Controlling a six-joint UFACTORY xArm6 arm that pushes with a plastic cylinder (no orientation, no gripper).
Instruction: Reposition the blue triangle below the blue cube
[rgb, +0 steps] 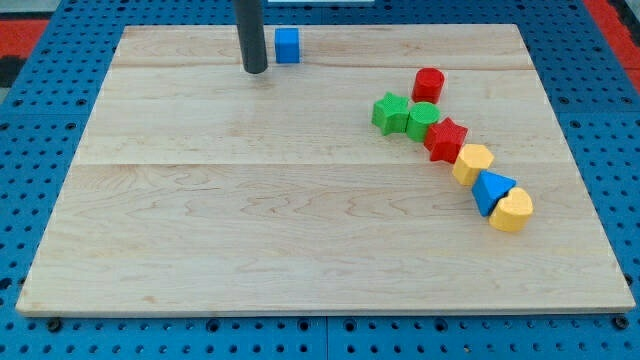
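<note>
While my tip (255, 70) stands at nine o'clock beside the blue cube (287, 45), no pincer is seen; the blue triangle (491, 190) lies wedged between yellow blocks (472, 162), at four o'clock, unapproached; next comes travelling there.

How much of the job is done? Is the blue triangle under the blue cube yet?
Not yet, nothing looks done. The blue triangle sits at the view's right, wedged between two yellow blocks, far from the blue cube at the view's top. My tip rests just left of the cube, touching no block. Left to do: go to the triangle and push it across to below the cube.
</note>
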